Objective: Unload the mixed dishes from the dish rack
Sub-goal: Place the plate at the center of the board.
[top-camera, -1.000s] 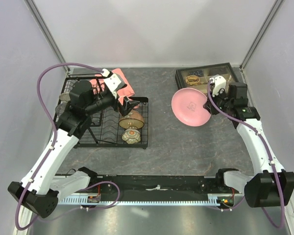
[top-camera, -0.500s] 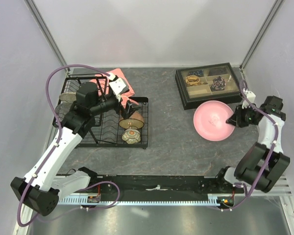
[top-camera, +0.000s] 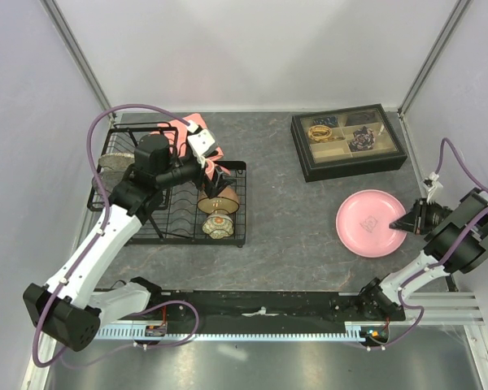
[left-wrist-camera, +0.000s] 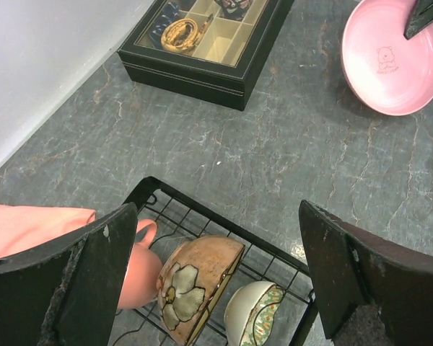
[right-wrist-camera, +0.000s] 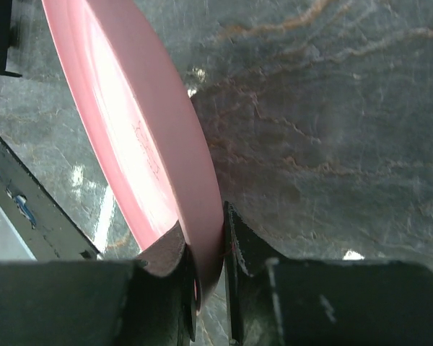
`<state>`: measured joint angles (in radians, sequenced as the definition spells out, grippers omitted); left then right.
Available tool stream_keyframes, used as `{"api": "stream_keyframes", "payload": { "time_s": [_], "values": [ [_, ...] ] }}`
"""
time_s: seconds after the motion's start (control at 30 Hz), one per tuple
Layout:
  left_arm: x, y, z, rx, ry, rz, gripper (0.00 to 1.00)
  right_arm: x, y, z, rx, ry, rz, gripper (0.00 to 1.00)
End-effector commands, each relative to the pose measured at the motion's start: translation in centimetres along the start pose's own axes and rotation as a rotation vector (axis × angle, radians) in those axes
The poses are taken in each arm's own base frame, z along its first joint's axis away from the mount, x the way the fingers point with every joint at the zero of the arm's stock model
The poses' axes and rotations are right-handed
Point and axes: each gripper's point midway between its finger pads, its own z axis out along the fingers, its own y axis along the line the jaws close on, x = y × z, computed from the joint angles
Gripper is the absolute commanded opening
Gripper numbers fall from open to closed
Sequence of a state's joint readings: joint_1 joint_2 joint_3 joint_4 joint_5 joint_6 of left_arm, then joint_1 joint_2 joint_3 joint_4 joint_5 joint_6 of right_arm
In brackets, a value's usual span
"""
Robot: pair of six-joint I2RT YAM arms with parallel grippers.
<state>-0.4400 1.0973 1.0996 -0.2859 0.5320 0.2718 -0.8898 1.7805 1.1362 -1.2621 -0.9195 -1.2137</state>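
Right gripper (top-camera: 407,223) is pinching the pink plate (top-camera: 368,224) by its rim, plate tilting low over the table (top-camera: 285,219), right side. Left gripper (top-camera: 215,173) is hanging wide open over the rack (top-camera: 146,231).

The top view looks down from above the near edge over the whole desk (top-camera: 285,203). The left wrist view sits above the dish rack (top-camera: 175,223), facing right; the right wrist view hugs the desk, close up. All three share the pink plate (top-camera: 372,223).
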Motion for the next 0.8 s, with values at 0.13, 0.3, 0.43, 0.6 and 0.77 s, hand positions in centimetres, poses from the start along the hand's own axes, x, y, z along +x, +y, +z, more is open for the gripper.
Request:
{"api": "stream_keyframes", "payload": {
  "time_s": [0.13, 0.3, 0.43, 0.6, 0.77],
  "values": [
    [0.0, -0.1, 0.6, 0.025, -0.008, 0.019, 0.99, -0.4, 0.3, -1.5, 0.018, -0.057, -0.052, 0.00],
    [0.3, -0.1, 0.7, 0.027, -0.003, 0.016, 0.99, 0.6, -2.4, -1.4, 0.161, -0.025, -0.055, 0.00],
    [0.3, -0.1, 0.6, 0.026, -0.005, 0.017, 0.99, 1.3, -4.0, -1.4, 0.239, -0.010, -0.026, 0.00],
    [0.5, -0.4, 0.6, 0.035, -0.003, 0.014, 0.99, 1.7, -5.2, -1.3, 0.277, -0.009, -0.010, 0.00],
    [0.4, -0.4, 0.6, 0.035, -0.007, 0.015, 0.99, 1.4, -6.6, -1.4, 0.325, -0.037, 0.034, 0.00]
  ]
}}
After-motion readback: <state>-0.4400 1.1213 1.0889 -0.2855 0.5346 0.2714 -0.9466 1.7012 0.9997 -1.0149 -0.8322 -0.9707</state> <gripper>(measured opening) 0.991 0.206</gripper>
